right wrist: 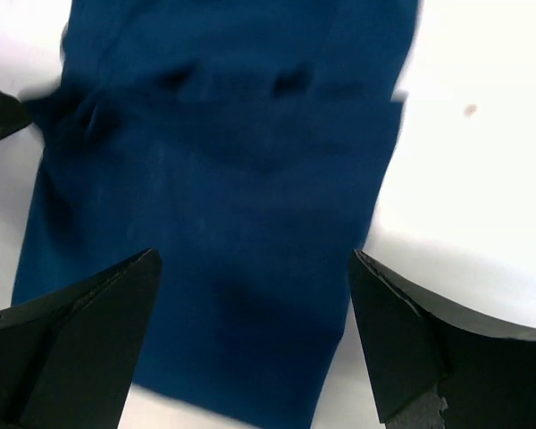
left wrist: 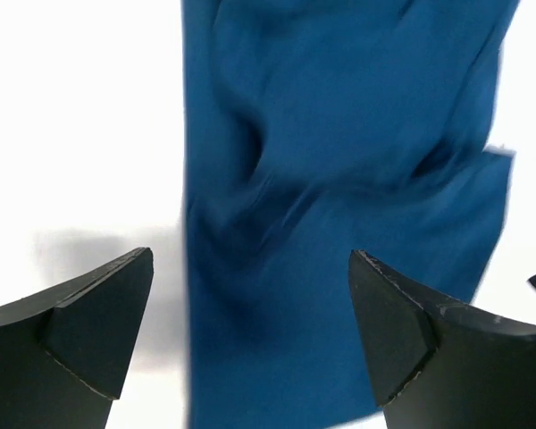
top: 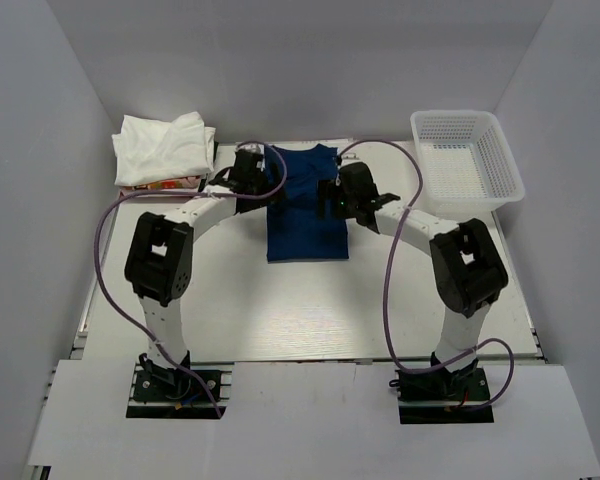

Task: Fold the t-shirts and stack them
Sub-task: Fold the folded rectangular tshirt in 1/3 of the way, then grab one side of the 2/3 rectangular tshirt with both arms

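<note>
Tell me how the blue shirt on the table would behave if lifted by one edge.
Probably floppy: the blue shirt shows soft creases and would likely drape limply. It lies thin and flat, so it seems light. Pushed, it would probably bunch on the table rather than slide whole.

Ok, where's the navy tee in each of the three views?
Top external: navy tee at the centre of the table, toward the back.
Left wrist: fills the centre and right.
Right wrist: fills the left and centre.
Shared landmark: the white table showing beside the tee's straight edge.
</note>
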`<action>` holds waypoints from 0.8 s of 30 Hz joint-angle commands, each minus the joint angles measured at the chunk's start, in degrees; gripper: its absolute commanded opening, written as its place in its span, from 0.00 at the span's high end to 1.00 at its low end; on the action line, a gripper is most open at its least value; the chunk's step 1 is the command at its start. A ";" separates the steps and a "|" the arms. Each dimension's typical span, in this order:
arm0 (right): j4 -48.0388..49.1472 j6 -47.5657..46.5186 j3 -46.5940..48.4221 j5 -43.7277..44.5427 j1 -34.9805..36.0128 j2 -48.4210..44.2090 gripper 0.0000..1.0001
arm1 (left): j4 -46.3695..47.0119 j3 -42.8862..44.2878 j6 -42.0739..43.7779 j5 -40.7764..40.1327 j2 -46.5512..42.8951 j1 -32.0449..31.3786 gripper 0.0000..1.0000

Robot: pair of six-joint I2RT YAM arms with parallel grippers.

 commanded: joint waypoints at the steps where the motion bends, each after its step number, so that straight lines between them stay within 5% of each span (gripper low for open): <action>1: 2.99 -1.08 -6.33 -8.48 0.88 -5.39 0.10 | 0.35 -8.17 0.40 1.87 -8.84 -0.87 0.00; 6: 6.52 -2.50 -5.32 -18.58 2.11 -3.57 0.10 | 0.36 -22.77 -3.74 3.97 -22.01 -1.58 0.00; 12: 9.77 -1.88 3.65 -28.44 4.74 6.45 0.10 | -8.24 -34.20 -8.39 -3.31 -34.86 -1.58 0.00; 18: 11.71 2.42 16.90 -28.02 5.36 18.39 0.10 | -12.03 -42.47 -11.21 -3.14 -45.14 -0.96 0.00; 24: 15.06 5.85 34.98 -19.23 5.01 29.05 0.10 | -14.41 -42.47 -11.21 -3.76 -45.77 -1.58 0.00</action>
